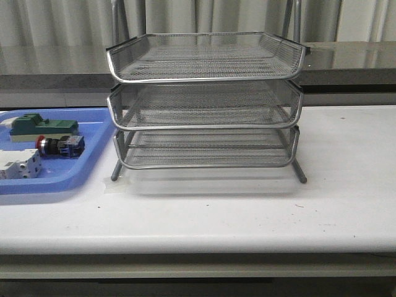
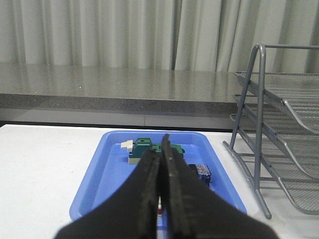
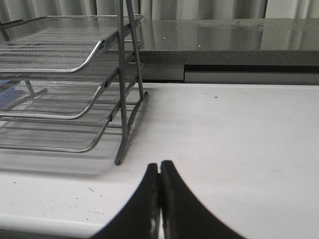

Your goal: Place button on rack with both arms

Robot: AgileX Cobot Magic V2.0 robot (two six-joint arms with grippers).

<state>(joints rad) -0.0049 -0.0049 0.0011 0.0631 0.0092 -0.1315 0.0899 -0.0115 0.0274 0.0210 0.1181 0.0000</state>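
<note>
Where the blue plastic tray [image 1: 93,162] lies at the left of the white table [image 1: 247,210], the button [image 1: 59,146] is found on its side in the tray, red cap to the left and blue rear block to the right. Just behind it, farther from the robot, a green-topped block [image 1: 43,127] is seen, and nearer, at the tray's left edge, a white circuit breaker [image 1: 18,166] is partly cut off by the front view. Immediately right of the tray, the three-tier wire-mesh rack [image 1: 207,102] is set on its rod legs, all three shelves shown bare, its left leg just beside the tray's right rim. In the left wrist view, the left gripper [image 2: 162,164] is seen with its two black fingers pressed together and nothing between them, poised above the near part of the tray [image 2: 94,174], with the green-topped block [image 2: 144,149] and a glimpse of the button's blue block [image 2: 202,172] beyond its tips, and the rack [image 2: 279,139] to the right. In the right wrist view, the right gripper [image 3: 159,172] is likewise closed and holds nothing, above bare table [image 3: 239,139] to the right of the rack [image 3: 65,84]. Neither arm is visible in the front view.
</note>
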